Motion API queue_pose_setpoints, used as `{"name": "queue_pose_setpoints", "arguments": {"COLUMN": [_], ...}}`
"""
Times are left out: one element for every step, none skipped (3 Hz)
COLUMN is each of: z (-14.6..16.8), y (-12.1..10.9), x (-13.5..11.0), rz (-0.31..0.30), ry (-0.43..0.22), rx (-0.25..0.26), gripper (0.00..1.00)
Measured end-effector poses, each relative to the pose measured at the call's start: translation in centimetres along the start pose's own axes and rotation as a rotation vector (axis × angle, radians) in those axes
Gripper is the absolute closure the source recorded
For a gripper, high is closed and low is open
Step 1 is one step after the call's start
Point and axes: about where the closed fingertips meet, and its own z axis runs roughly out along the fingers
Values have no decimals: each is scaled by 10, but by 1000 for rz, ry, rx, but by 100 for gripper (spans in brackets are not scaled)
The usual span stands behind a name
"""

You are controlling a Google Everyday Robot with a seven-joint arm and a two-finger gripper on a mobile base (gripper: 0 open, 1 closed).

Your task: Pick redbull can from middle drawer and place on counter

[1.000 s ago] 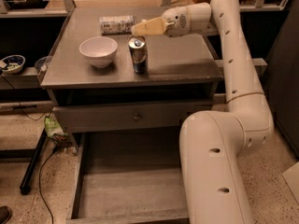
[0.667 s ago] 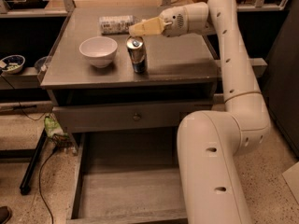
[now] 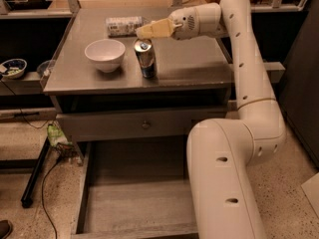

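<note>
Speckled floor (image 3: 299, 163) all round, and the big grey cabinet (image 3: 99, 126) fills the middle of the room. The robot's pale arm (image 3: 249, 83) rises well to the right of the white bowl (image 3: 104, 54) and bends back across above the worktop (image 3: 184, 63). Below the bowl, the middle drawer (image 3: 134, 203) is pulled right out, and I can see nothing on its plank floor. Up top, the bowl sits on the left half of the worktop. Behind the bowl and a touch right, a clear bottle (image 3: 123, 25) lies on its side. And there's the redbull can (image 3: 145, 59), leaning left on the worktop just right of the bowl, near it but apart. The jaws hang higher than the bowl and to its right, over the can and touching its top. Whether they are spread or pressed together, I cannot tell. By my reckoning the placing is not done yet. That can should be light, with stiff thin metal and slick sides. It's tall and narrow, so a nudge could tip it. Best taken round the mid-body with a gentle squeeze, so the wall doesn't dent.
</note>
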Motion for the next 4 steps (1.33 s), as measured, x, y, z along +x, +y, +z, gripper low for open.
{"name": "queue_pose_setpoints", "arguments": {"z": [0, 0, 0, 0], "y": [0, 0, 0, 0], "x": [0, 0, 0, 0], "rz": [0, 0, 0, 0], "ry": [0, 0, 0, 0], "rx": [0, 0, 0, 0], "gripper": [84, 61, 37, 14]}}
